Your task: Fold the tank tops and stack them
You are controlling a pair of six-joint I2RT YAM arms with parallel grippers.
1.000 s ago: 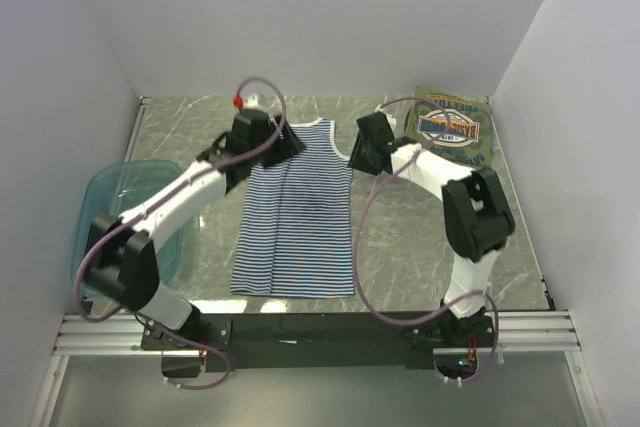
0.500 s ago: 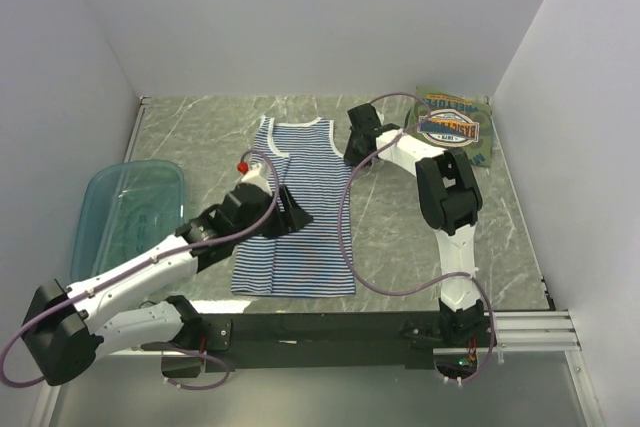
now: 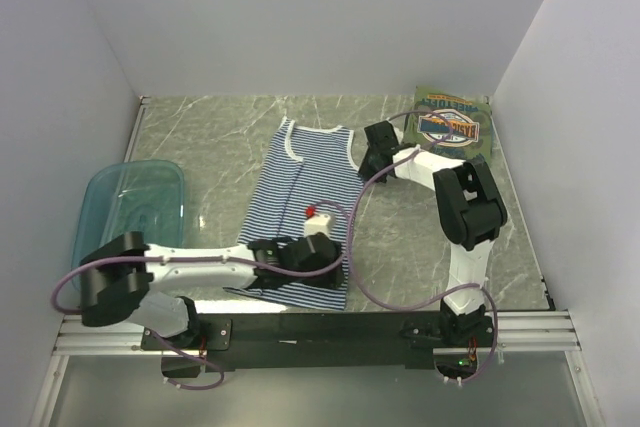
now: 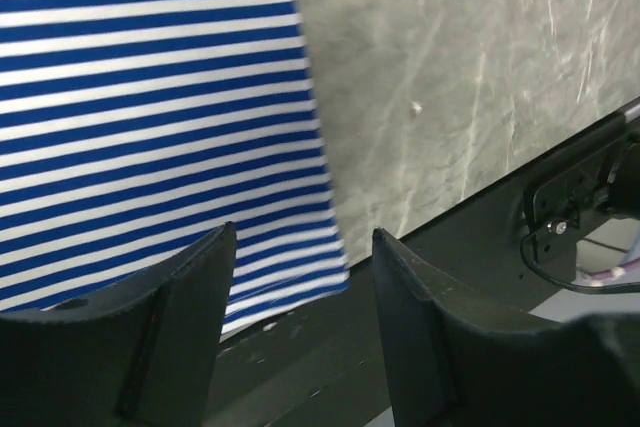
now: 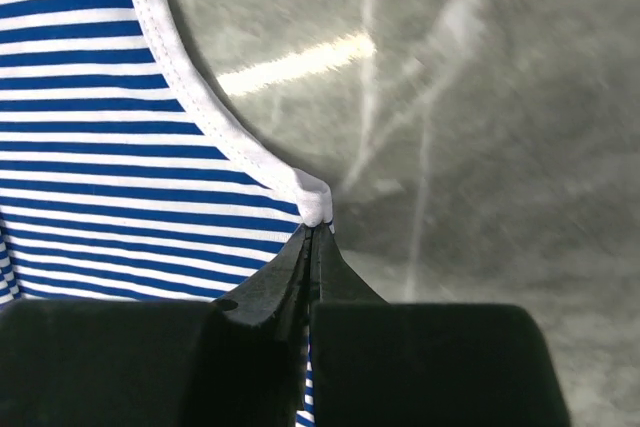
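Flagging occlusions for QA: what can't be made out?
Top view: left arm covers part of the striped tank top just above the near hem.
Top view: right end effector hides its own fingertips; right wrist view shows them shut on white trim.
Left wrist view: left end effector open; cloth contact unclear.
Top view: tub contents unclear through translucent wall.
Top view: olive-green top, print too small to read.

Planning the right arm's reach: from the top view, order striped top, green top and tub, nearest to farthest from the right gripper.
1. Striped top, held by the right gripper, to its left.
2. Green top, back right.
3. Tub, far left.
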